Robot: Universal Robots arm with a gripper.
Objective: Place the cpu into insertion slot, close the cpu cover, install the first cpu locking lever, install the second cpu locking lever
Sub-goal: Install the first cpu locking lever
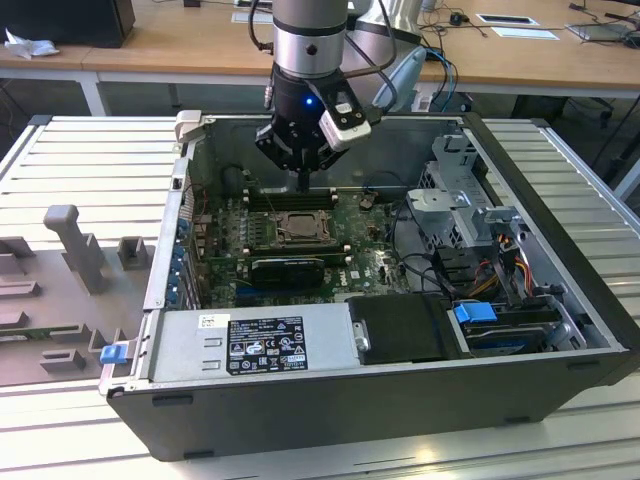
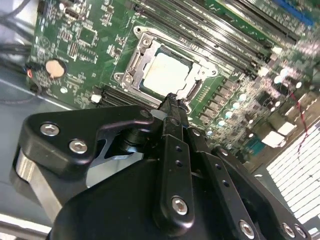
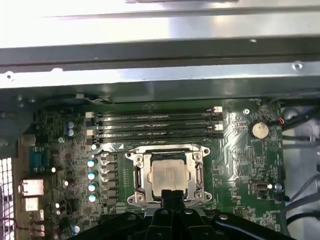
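Silver-beige chip lies in the socket, with the cover lowered around it. The end effector, pinched narrow (holding nothing), hovers at its edge. Best to press gently, keeping off the chip.

arm upright, gripper straight down, its fingertips tight together

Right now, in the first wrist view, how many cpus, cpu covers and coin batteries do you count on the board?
cpu: 1
cpu cover: 1
coin battery: 1
Total: 3
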